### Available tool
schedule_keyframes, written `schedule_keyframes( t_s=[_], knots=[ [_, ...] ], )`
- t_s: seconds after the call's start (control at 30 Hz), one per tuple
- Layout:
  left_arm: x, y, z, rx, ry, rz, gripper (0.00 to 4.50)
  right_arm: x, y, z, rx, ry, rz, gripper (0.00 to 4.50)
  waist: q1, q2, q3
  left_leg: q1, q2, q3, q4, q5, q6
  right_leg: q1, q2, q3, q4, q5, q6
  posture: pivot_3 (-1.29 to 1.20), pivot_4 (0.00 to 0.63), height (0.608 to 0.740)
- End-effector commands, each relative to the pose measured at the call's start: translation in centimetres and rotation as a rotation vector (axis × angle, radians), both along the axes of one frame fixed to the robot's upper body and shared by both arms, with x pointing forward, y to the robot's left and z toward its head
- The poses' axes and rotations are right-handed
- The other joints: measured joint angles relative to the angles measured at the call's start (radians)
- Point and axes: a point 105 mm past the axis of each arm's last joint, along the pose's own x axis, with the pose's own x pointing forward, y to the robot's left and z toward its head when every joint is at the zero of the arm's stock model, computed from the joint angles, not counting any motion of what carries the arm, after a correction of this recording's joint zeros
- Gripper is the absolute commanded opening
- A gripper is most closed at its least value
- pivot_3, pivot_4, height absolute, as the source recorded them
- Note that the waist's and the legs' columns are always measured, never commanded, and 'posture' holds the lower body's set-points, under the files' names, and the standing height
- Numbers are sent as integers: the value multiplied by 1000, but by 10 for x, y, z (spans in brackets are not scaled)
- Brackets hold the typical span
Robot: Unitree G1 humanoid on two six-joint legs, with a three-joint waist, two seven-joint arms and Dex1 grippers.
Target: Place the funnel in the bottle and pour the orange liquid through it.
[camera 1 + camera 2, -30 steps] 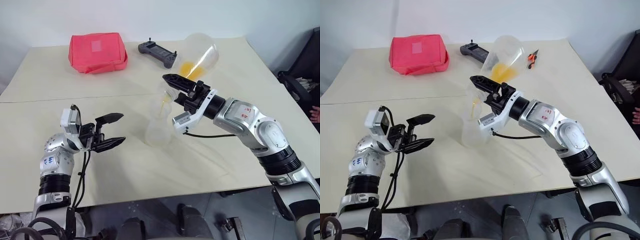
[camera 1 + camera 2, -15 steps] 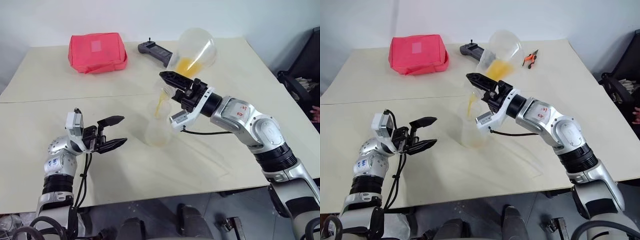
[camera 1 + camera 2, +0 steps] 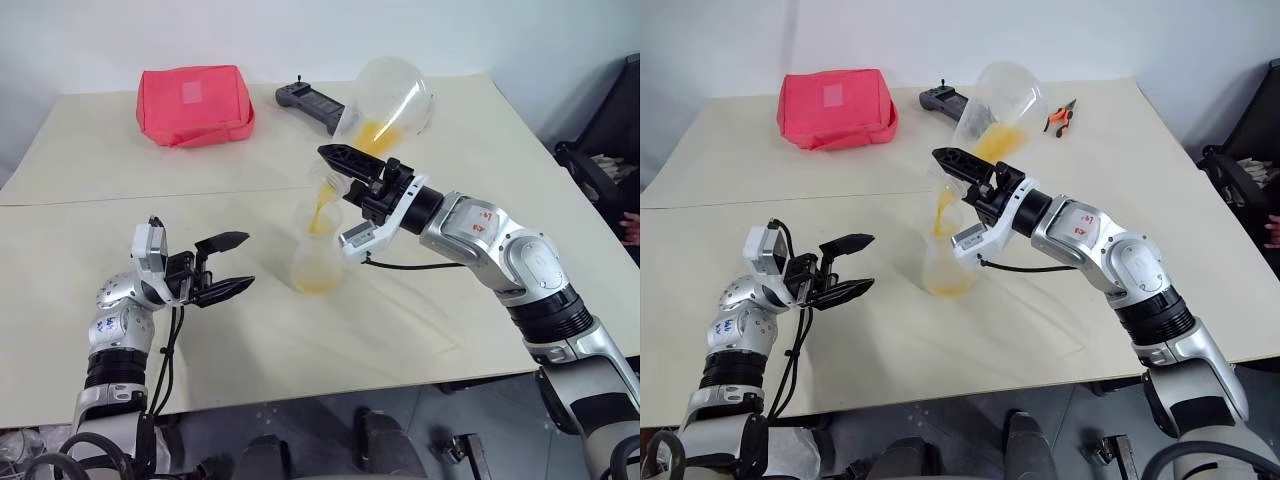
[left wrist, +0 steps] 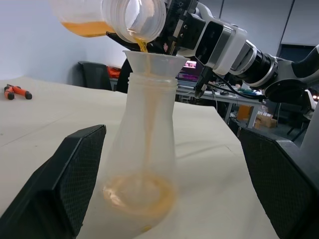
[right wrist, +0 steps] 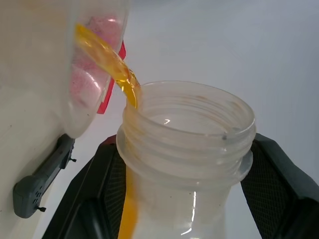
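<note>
The bottle (image 3: pixel 318 262) now carries a clear ring of orange liquid (image 3: pixel 317 286) across its base. A second ago its base looked nearly bare, and half a second ago the pool was thinner, so the pour is well under way and the level in the bottle is rising. The container (image 3: pixel 388 100) has also tipped further than it was a second ago, its body raised higher above the bottle. I judge the funnel step done and the pouring step about midway, since a patch of liquid still sits in the container.

The right end effector (image 3: pixel 345 162) is clamped tight on the neck of the container, holding it over the bottle. The container's long axis slants: its mouth (image 4: pixel 133 18) points down toward the bottle, and its rounded body rises up and away from the bottle, on the side toward the black controller (image 3: pixel 315 103). A thin orange stream falls from the mouth into the funnel (image 4: pixel 155 62), which sits in the bottle's neck with its wide rim up and stem down.

The bottle stands upright on the tabletop (image 3: pixel 430 320), long axis vertical, just below the container's mouth. The left end effector (image 3: pixel 228 265) hangs beside the bottle on the side away from the right arm, fingers spread wide and empty, not touching it. The red pouch (image 3: pixel 195 104) lies well beyond the bottle, and the orange pliers (image 3: pixel 1062 115) lie past the container.
</note>
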Motion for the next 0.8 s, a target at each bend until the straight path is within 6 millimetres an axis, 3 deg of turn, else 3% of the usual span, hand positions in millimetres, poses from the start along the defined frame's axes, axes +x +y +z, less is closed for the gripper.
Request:
schedule_keyframes(
  t_s=[0.03, 0.8],
  knots=[
    [-5, -2, 9, 6, -44, -41, 4500, -7, 3, 15, 25, -55, 34, 2785, 0, 0, 0, 0, 0, 0, 0, 0, 0, 0, 0, 0, 0, 0, 0, 0, 150, 740],
    [-2, 0, 16, -25, -68, -6, 4500, -6, 1, 15, 24, -58, 39, 2785, 0, 0, 0, 0, 0, 0, 0, 0, 0, 0, 0, 0, 0, 0, 0, 0, 150, 740]
  ],
)
